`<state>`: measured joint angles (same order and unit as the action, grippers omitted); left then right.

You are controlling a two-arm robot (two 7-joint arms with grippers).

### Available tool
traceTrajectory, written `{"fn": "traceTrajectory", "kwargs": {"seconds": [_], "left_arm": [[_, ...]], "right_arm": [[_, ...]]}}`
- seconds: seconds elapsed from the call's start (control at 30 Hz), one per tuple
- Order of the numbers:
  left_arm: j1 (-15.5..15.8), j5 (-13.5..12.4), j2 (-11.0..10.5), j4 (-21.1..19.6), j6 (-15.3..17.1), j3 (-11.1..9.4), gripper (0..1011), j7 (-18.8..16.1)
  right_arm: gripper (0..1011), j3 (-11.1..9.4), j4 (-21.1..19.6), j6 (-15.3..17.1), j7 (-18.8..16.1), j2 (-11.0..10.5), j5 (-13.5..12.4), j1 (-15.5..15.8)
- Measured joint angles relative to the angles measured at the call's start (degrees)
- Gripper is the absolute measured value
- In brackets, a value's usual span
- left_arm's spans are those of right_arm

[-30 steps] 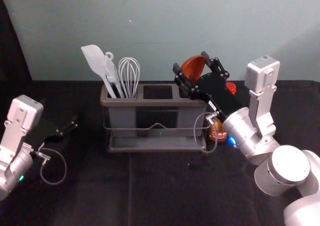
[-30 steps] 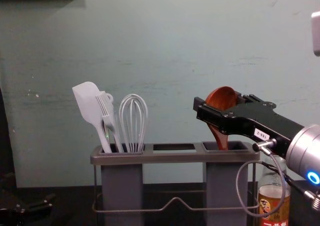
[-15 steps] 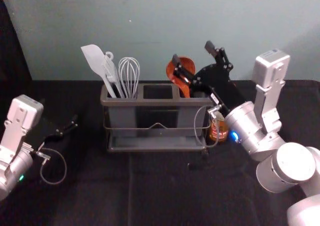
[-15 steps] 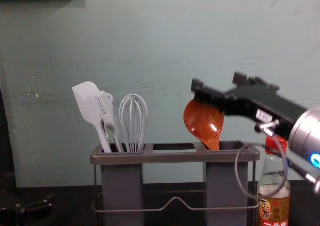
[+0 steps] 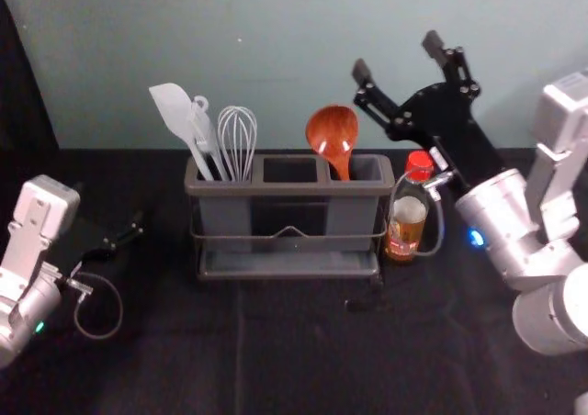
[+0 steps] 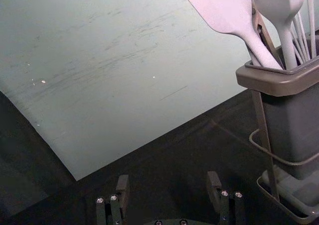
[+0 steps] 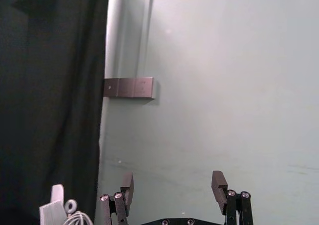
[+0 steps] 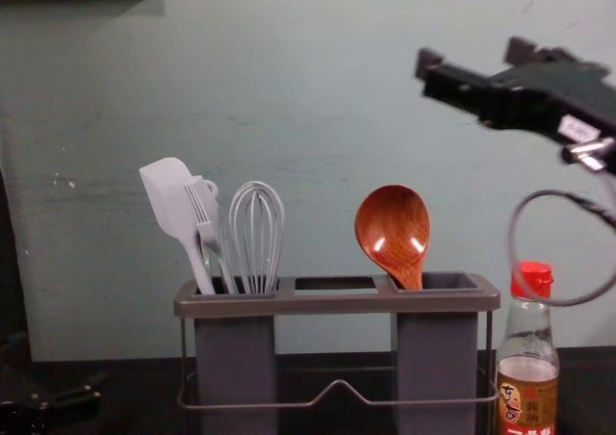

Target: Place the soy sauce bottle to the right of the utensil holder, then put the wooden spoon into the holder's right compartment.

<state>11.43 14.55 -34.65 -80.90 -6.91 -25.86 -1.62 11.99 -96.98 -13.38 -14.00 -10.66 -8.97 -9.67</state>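
My right gripper [image 5: 397,51] is open and empty, up and to the right of the utensil holder [image 5: 292,189]; in the right wrist view the gripper [image 7: 173,187] has its fingers wide apart. The wooden spoon [image 5: 333,132] stands bowl-up in the holder's right compartment, leaning toward its left side; the chest view has the spoon [image 8: 393,231] too. Right beside the holder stands the soy sauce bottle [image 5: 407,215], upright with a red cap. My left gripper [image 5: 138,227] is parked at the left, open and empty; in its wrist view, the gripper [image 6: 167,187] faces the pale wall.
A white spatula [image 5: 173,112], a brush and a whisk [image 5: 237,140] stand in the holder's left compartment. A pale wall [image 5: 322,29] rises behind the dark-covered table [image 5: 303,342]. The right gripper's cable [image 8: 539,199] loops near the bottle cap.
My right gripper has opened, let go of the spoon and moved up and to the right. The spoon has tipped leftward in its compartment. The left arm has stayed put.
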Motion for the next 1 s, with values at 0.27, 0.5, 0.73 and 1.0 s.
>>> {"fn": "traceTrajectory", "kwargs": {"seconds": [0.27, 0.5, 0.73, 1.0], "left_arm": [[0.0, 0.0, 0.0, 0.0, 0.0, 0.0, 1012, 0.0], [0.0, 0.0, 0.0, 0.0, 0.0, 0.0, 1011, 0.0], [0.0, 0.0, 0.0, 0.0, 0.0, 0.0, 1012, 0.0], [0.0, 0.0, 0.0, 0.0, 0.0, 0.0, 1011, 0.0]], "right_arm": [[1002, -4.0, -3.5, 0.7, 2.1, -1.8, 1.0, 3.6], [1002, -9.0, -4.3, 1.6, 5.4, -2.2, 3.0, 6.1], [1002, -11.9, -3.8, 6.8, 8.6, -2.2, 7.1, 7.0], [1002, -12.9, -1.3, 12.7, 10.0, -2.0, 10.7, 8.2]]}}
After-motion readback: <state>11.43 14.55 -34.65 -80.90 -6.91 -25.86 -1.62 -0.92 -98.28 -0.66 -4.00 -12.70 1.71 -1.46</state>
